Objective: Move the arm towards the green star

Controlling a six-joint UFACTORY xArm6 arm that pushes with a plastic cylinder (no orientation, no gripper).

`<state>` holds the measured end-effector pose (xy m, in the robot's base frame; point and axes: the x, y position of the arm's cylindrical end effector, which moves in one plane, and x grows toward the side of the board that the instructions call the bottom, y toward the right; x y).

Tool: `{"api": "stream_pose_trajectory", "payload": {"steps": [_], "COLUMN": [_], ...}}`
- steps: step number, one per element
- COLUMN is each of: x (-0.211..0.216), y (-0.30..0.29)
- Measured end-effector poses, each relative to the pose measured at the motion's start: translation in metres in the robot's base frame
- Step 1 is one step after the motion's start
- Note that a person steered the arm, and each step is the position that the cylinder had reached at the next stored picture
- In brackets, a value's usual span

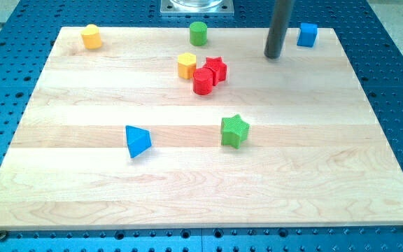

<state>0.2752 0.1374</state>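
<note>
The green star (234, 131) lies on the wooden board (82, 182), a little right of the board's middle. My tip (273, 55) is near the view's top right, well above and to the right of the star, with bare wood between them. The rod comes down from the view's top edge. The tip touches no block; the nearest one is the blue cube (307, 34) just to its right.
A red cylinder (203, 81), a red star (216, 69) and a yellow hexagon (186, 65) cluster up and left of the green star. A green cylinder (199, 33) and a yellow cylinder (91, 36) stand along the top edge. A blue triangle (138, 141) lies left.
</note>
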Motion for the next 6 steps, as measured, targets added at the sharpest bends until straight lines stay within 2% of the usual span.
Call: {"api": "stream_pose_trajectory", "payload": {"steps": [1,3,4,5,6], "x": [0.000,0.005,0.079,0.184,0.208], "y": [-0.022,-0.028,-0.015,0.003,-0.042]}}
